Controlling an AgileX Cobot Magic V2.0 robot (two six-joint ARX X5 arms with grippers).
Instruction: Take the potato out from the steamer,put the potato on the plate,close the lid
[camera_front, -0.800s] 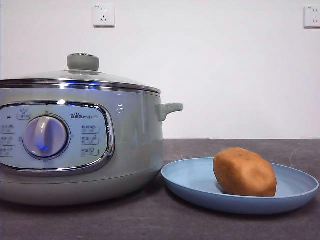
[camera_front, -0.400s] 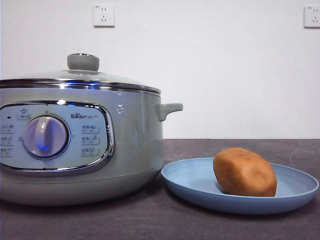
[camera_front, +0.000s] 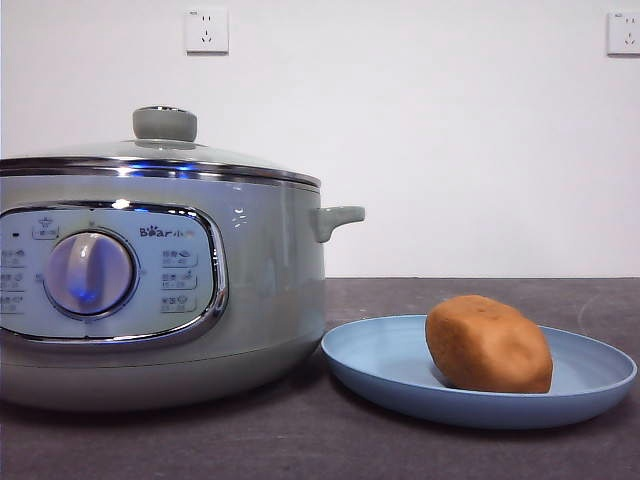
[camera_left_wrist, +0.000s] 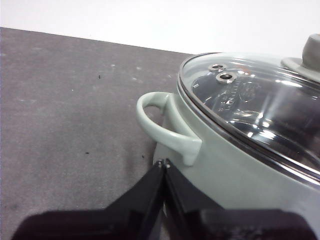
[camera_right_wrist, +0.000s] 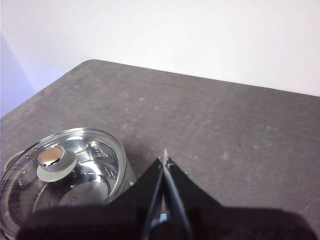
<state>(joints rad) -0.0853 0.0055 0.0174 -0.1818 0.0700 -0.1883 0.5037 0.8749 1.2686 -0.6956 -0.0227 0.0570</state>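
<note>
Nothing has moved: potato on plate, lid on steamer, both tools closed, empty

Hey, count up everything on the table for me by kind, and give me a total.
Grey-green electric steamer pot: 1
Clear glass lid with grey-green knob, seated on the steamer: 1
Shallow light-blue plate: 1
Orange-brown potato, on the plate: 1
Total: 4

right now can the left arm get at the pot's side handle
Probably yes. The left claw is shut and sits right beside the pot's side handle, with only bare table around it. It would need to open first.
</note>
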